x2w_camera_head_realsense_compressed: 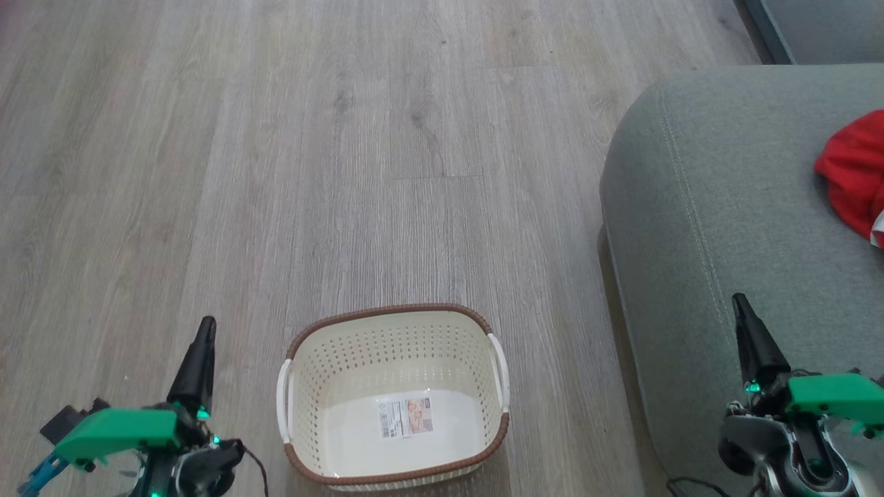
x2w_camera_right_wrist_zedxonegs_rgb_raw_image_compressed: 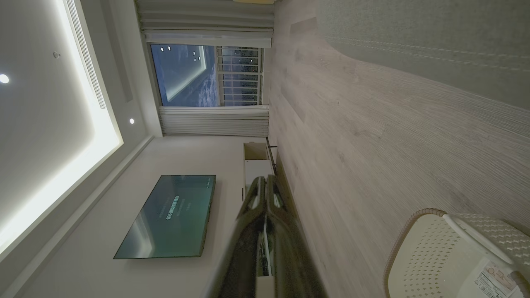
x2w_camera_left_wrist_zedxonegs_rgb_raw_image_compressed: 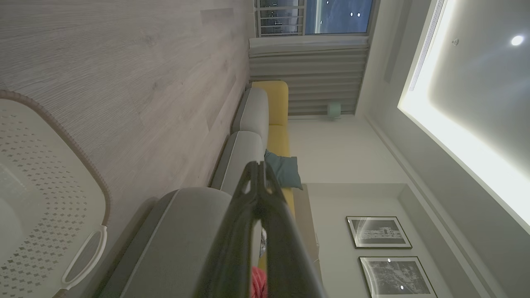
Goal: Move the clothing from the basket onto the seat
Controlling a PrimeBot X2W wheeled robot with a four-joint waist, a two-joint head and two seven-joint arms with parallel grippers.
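The cream basket (x2w_camera_head_realsense_compressed: pixel 394 331) stands on the wood floor at the bottom middle of the head view, holding nothing but the paper label (x2w_camera_head_realsense_compressed: pixel 407 416) on its floor. Red clothing (x2w_camera_head_realsense_compressed: pixel 853 172) with a white part lies on the grey-green seat (x2w_camera_head_realsense_compressed: pixel 718 207) at the right edge. My left gripper (x2w_camera_head_realsense_compressed: pixel 206 324) is shut, left of the basket, fingers together. Over the seat's front corner my right gripper (x2w_camera_head_realsense_compressed: pixel 739 300) is also shut. The left wrist view shows the basket (x2w_camera_left_wrist_zedxonegs_rgb_raw_image_compressed: pixel 37 174), the seat (x2w_camera_left_wrist_zedxonegs_rgb_raw_image_compressed: pixel 182 231) and a scrap of red clothing (x2w_camera_left_wrist_zedxonegs_rgb_raw_image_compressed: pixel 258 283) behind my shut fingers (x2w_camera_left_wrist_zedxonegs_rgb_raw_image_compressed: pixel 256 169).
Bare wood floor (x2w_camera_head_realsense_compressed: pixel 345 138) stretches ahead and to the left. The right wrist view shows the basket (x2w_camera_right_wrist_zedxonegs_rgb_raw_image_compressed: pixel 430 256), a wall television (x2w_camera_right_wrist_zedxonegs_rgb_raw_image_compressed: pixel 169 215) and a window. A sofa with a yellow back and a teal pillow (x2w_camera_left_wrist_zedxonegs_rgb_raw_image_compressed: pixel 285 169) runs beyond the seat.
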